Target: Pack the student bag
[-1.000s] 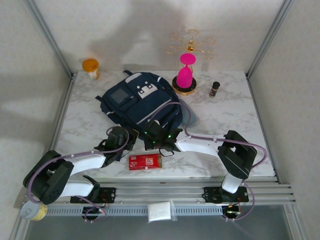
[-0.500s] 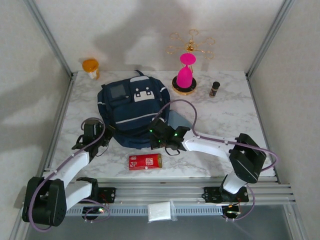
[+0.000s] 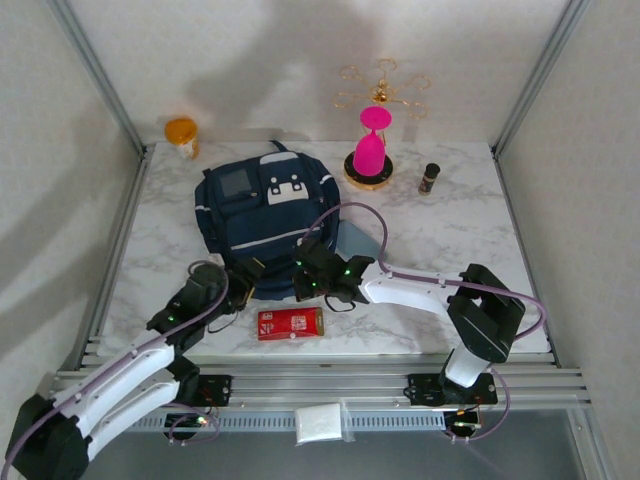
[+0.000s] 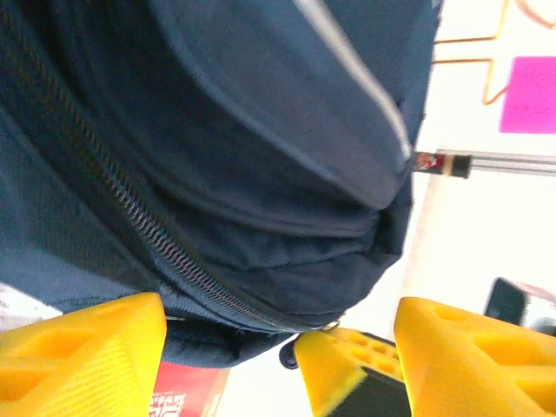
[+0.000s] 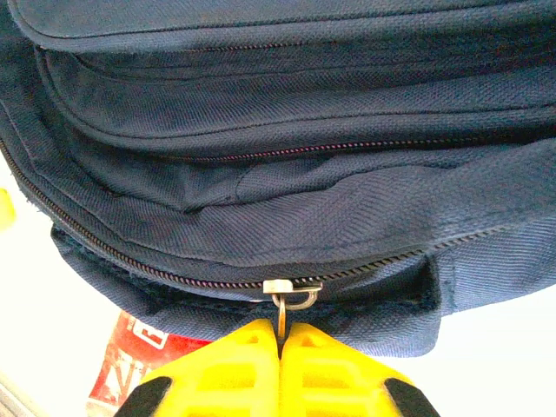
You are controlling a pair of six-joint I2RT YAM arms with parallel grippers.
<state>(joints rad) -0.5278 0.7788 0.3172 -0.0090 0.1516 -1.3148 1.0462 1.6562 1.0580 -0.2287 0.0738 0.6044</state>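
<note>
1. The big navy blue fabric student bag point(image 3: 265, 215) lies flat on the white marble tabletop point(image 3: 450, 220). It's straight ahead of both claws, with its bottom edge facing them.
2. The right gripper point(image 5: 280, 334) has its yellow fingers pinched tight on the little metal zipper pull point(image 5: 282, 304), which hangs off the seam right above its fingertips.
3. The left gripper point(image 4: 280, 302) has its jaws spread wide and nothing in them. The zip seam is just in front of it.
4. My guess is the bag is soft and floppy, so the cloth will bunch up and slide on the marble before the zip runs.
5. I'd keep hold of the tab and have the free claw grab a fold of fabric right beside the zip to brace it.
6. A flat red packet point(image 3: 290, 323) sits just behind the claws.
</note>
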